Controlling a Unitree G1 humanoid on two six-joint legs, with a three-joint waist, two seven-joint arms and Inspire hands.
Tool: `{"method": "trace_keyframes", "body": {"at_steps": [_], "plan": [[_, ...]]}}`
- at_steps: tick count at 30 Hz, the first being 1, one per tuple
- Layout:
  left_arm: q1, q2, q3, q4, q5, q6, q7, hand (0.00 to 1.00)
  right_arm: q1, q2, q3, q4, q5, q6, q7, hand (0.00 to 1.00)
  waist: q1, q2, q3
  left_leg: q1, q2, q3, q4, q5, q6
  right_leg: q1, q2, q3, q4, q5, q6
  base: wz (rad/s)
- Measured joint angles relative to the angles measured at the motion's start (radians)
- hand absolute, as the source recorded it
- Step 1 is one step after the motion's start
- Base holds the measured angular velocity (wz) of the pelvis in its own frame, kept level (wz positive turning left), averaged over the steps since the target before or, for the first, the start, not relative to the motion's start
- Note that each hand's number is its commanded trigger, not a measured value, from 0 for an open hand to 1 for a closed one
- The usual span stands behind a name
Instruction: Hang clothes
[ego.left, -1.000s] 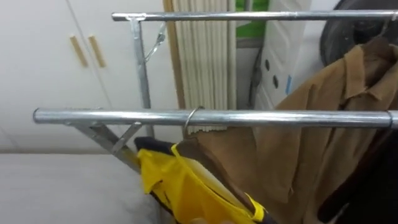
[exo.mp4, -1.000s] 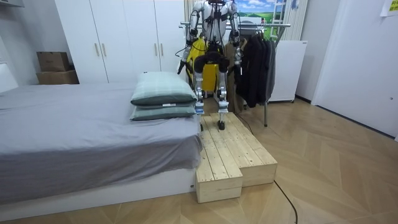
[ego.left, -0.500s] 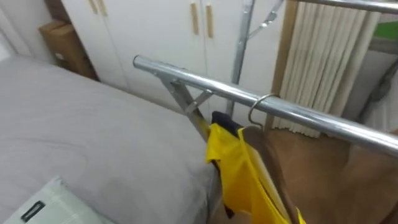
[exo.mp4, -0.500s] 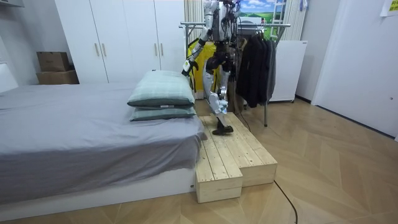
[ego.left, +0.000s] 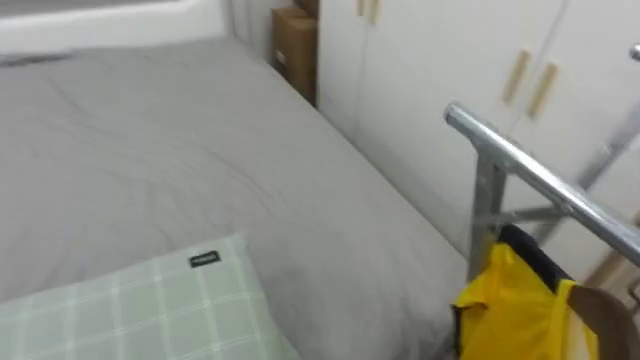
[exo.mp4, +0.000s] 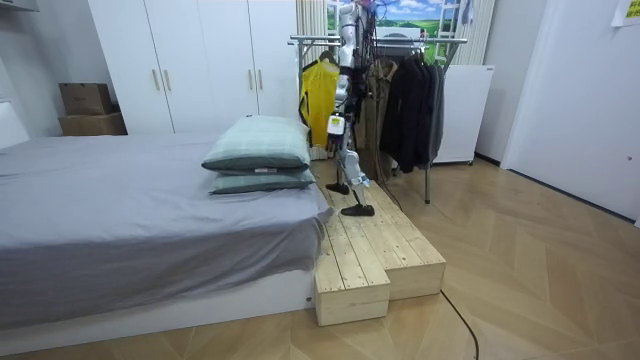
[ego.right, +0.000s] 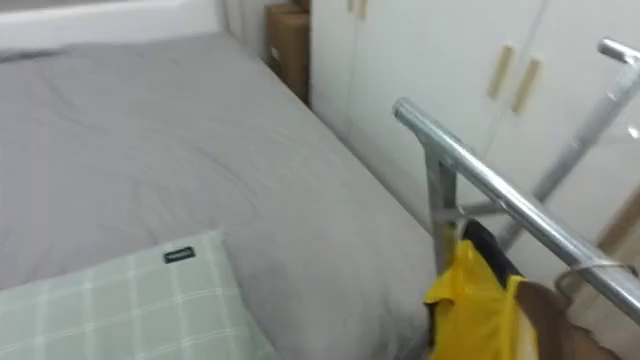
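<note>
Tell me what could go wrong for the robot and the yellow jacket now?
1. The yellow garment hangs near the end of the silver metal rail, so a bump might slide it off.
2. The robot stands on a raised wooden plank platform with one foot seemingly lifted. A misplaced step near the edge could topple it.
3. It is close beside the dark hanging coats, which might snag.

Home bedroom, grey-sheeted bed (exo.mp4: 120, 220) at nine o'clock with stacked pillows (exo.mp4: 258, 150), white wardrobe (exo.mp4: 190, 60) at eleven, clothes rack (exo.mp4: 445, 41) hung with garments (exo.mp4: 410, 100) at twelve, wooden floor (exo.mp4: 540, 280) at four.
</note>
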Motion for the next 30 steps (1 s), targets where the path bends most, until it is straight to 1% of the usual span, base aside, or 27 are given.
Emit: {"method": "trace_keyframes", "body": {"at_steps": [1, 2, 3, 4, 5, 6, 7, 8, 9, 10, 11, 12, 14, 16, 18, 20, 21, 23, 27, 30], "plan": [[0.011, -0.011, 0.007, 0.000, 0.009, 0.006, -0.002, 0.00, -0.004, -0.008, 0.001, 0.005, 0.000, 0.000, 0.000, 0.00, 0.012, 0.008, -0.0010, 0.000, -0.014, -0.008, -0.005, 0.007, 0.002, 0.006, -0.014, -0.005, -0.002, 0.000, 0.000, 0.89], [0.031, -0.022, 0.014, 0.000, 0.016, 0.025, -0.012, 0.00, -0.011, -0.024, 0.004, 0.014, 0.001, 0.006, -0.002, 0.00, 0.021, 0.015, -0.0019, 0.000, -0.037, -0.034, -0.014, 0.023, 0.016, 0.020, -0.036, -0.019, -0.005, 0.001, 0.003, 0.84], [0.045, -0.020, 0.014, 0.000, 0.017, 0.040, -0.015, 0.00, -0.004, -0.026, 0.008, 0.013, 0.013, 0.009, -0.003, 0.00, 0.017, 0.009, -0.0042, -0.003, -0.060, -0.072, -0.019, 0.035, 0.026, 0.033, -0.059, -0.027, -0.001, -0.001, 0.007, 0.91], [0.050, -0.017, 0.014, 0.000, 0.020, 0.044, -0.013, 0.00, 0.001, -0.024, 0.015, 0.011, 0.025, 0.011, -0.003, 0.00, 0.014, 0.002, -0.0065, -0.007, -0.069, -0.089, -0.019, 0.037, 0.027, 0.037, -0.067, -0.027, 0.007, -0.004, 0.012, 1.00], [0.053, -0.009, 0.012, -0.002, 0.035, 0.051, -0.006, 0.00, 0.009, -0.017, 0.026, 0.008, 0.045, 0.020, -0.003, 0.00, 0.008, -0.014, -0.0103, -0.016, -0.081, -0.113, -0.012, 0.039, 0.028, 0.047, -0.076, -0.016, 0.016, -0.012, 0.019, 0.87], [0.052, -0.003, 0.012, -0.009, 0.036, 0.057, 0.004, 0.00, 0.009, -0.009, 0.033, 0.008, 0.059, 0.031, -0.001, 0.00, 0.010, -0.030, -0.0124, -0.022, -0.088, -0.119, -0.009, 0.040, 0.027, 0.050, -0.079, 0.025, 0.025, -0.019, 0.021, 0.76], [0.052, -0.001, 0.012, -0.014, 0.036, 0.058, 0.010, 0.00, 0.009, -0.005, 0.035, 0.009, 0.065, 0.031, 0.000, 0.00, 0.011, -0.039, -0.0148, -0.023, -0.091, -0.120, -0.009, 0.041, 0.026, 0.053, -0.080, 0.049, 0.027, -0.020, 0.021, 0.56], [0.050, -0.002, 0.015, -0.017, 0.036, 0.061, 0.014, 0.00, 0.009, 0.003, 0.035, 0.009, 0.074, 0.032, 0.002, 0.00, 0.013, -0.054, -0.0206, -0.022, -0.097, -0.131, -0.008, 0.044, 0.027, 0.065, -0.079, 0.071, 0.023, -0.020, 0.021, 0.44], [0.044, -0.004, 0.015, -0.018, 0.036, 0.063, 0.013, 0.00, 0.007, 0.008, 0.035, 0.010, 0.079, 0.031, 0.006, 0.00, 0.014, -0.061, -0.0237, -0.017, -0.101, -0.141, -0.005, 0.045, 0.028, 0.086, -0.076, 0.082, 0.005, -0.021, 0.022, 0.36], [0.043, -0.006, 0.015, -0.019, 0.036, 0.063, 0.012, 0.00, 0.006, 0.009, 0.035, 0.011, 0.081, 0.031, 0.007, 0.00, 0.016, -0.067, -0.0230, -0.014, -0.102, -0.142, -0.004, 0.044, 0.028, 0.094, -0.075, 0.082, -0.002, -0.021, 0.025, 0.16], [0.042, -0.011, 0.015, -0.023, 0.036, 0.063, 0.012, 0.00, 0.001, 0.010, 0.035, 0.006, 0.080, 0.031, 0.006, 0.00, 0.021, -0.065, -0.0258, -0.008, -0.103, -0.142, -0.003, 0.043, 0.031, 0.102, -0.074, 0.084, -0.012, -0.016, 0.024, -0.05], [0.041, -0.013, 0.015, -0.028, 0.037, 0.064, 0.014, 0.00, 0.003, 0.011, 0.040, -0.005, 0.079, 0.031, 0.005, 0.00, 0.032, -0.068, -0.0252, -0.002, -0.104, -0.139, -0.003, 0.040, 0.036, 0.105, -0.074, 0.090, -0.012, -0.014, 0.022, -0.12], [0.040, -0.013, 0.016, -0.031, 0.040, 0.066, 0.022, 0.00, 0.004, 0.011, 0.048, -0.020, 0.076, 0.031, 0.003, 0.00, 0.040, -0.068, -0.0247, 0.002, -0.104, -0.135, -0.001, 0.035, 0.040, 0.106, -0.070, 0.112, -0.012, -0.010, 0.022, -0.09], [0.032, -0.013, 0.016, -0.033, 0.040, 0.074, 0.036, 0.00, 0.004, 0.012, 0.061, -0.029, 0.070, 0.029, -0.004, 0.00, 0.042, -0.069, -0.0235, 0.005, -0.102, -0.134, 0.001, 0.031, 0.041, 0.106, -0.064, 0.131, -0.011, 0.007, 0.024, 0.00], [0.027, -0.016, 0.016, -0.041, 0.052, 0.076, 0.055, 0.00, 0.004, 0.013, 0.064, -0.027, 0.053, 0.019, -0.005, 0.00, 0.042, -0.067, -0.0225, 0.015, -0.101, -0.131, -0.002, 0.029, 0.037, 0.112, -0.060, 0.137, -0.010, 0.012, 0.027, -0.05], [0.027, -0.017, 0.017, -0.047, 0.056, 0.076, 0.062, 0.00, 0.009, 0.017, 0.063, -0.027, 0.053, 0.018, -0.005, 0.00, 0.040, -0.063, -0.0241, 0.021, -0.098, -0.131, -0.002, 0.030, 0.038, 0.121, -0.057, 0.138, -0.014, 0.010, 0.029, -0.03], [0.026, -0.019, 0.016, -0.060, 0.058, 0.076, 0.070, 0.00, 0.013, 0.018, 0.064, -0.027, 0.054, 0.017, -0.005, 0.00, 0.040, -0.067, -0.0219, 0.021, -0.097, -0.131, -0.002, 0.032, 0.041, 0.123, -0.054, 0.138, -0.019, 0.010, 0.029, 0.00], [0.027, -0.020, 0.016, -0.078, 0.058, 0.075, 0.079, 0.00, 0.021, 0.018, 0.063, -0.027, 0.054, 0.018, -0.005, 0.00, 0.041, -0.066, -0.0213, 0.021, -0.092, -0.131, -0.005, 0.033, 0.040, 0.123, -0.051, 0.137, -0.023, 0.010, 0.029, 0.00], [0.029, -0.019, 0.016, -0.116, 0.058, 0.069, 0.096, 0.00, 0.035, 0.017, 0.062, -0.032, 0.054, 0.019, -0.004, 0.00, 0.042, -0.064, -0.0200, 0.023, -0.080, -0.132, -0.010, 0.028, 0.032, 0.123, -0.037, 0.137, -0.027, 0.010, 0.029, 0.00], [0.030, -0.019, 0.016, -0.125, 0.064, 0.061, 0.099, 0.00, 0.039, 0.017, 0.063, -0.033, 0.054, 0.018, -0.004, 0.00, 0.042, -0.064, -0.0185, 0.024, -0.077, -0.135, -0.012, 0.029, 0.029, 0.124, -0.033, 0.137, -0.027, 0.009, 0.028, 0.00]]}}
